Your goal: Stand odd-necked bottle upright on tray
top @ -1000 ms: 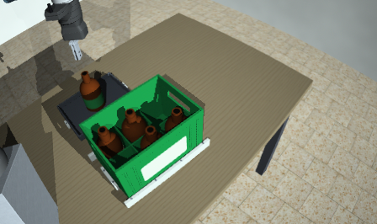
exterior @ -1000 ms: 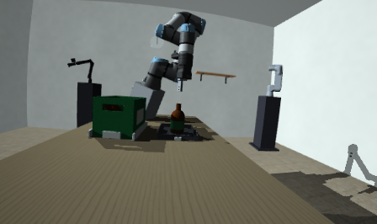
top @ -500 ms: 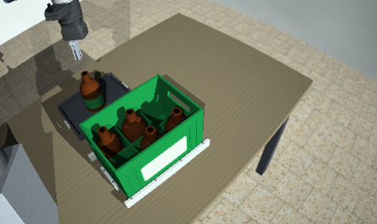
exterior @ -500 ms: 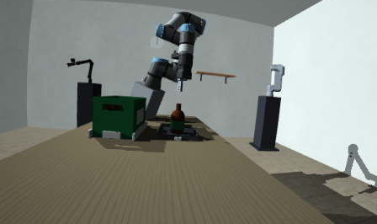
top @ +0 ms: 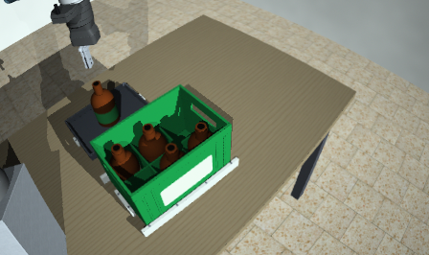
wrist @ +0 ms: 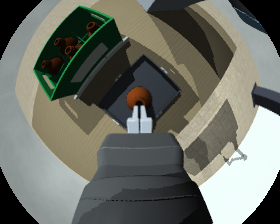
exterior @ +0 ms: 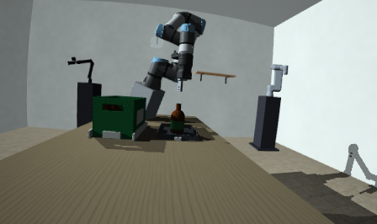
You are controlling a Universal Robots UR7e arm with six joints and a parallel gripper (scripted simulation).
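A brown bottle with a green label (top: 104, 106) (exterior: 177, 120) (wrist: 139, 95) stands upright on the dark tray (top: 79, 126) (exterior: 161, 133) (wrist: 145, 61). The green crate (top: 221, 142) (exterior: 101, 125) (wrist: 45, 86) holds the other brown bottles, standing: one at the left (top: 125, 164), one behind the middle (top: 151, 145), one in front (top: 170, 158) and one at the right (top: 198, 136). My gripper (top: 89, 67) (exterior: 180, 90) (wrist: 139, 112) is shut and empty, above the bottle on the tray and apart from it. Neck thickness differences are too small to tell.
The crate stands close beside the tray on the wooden table (top: 268, 97) (exterior: 126, 178). White strips (top: 191, 197) lie along the crate's base. A grey block (top: 33, 217) is at the near left in the top view.
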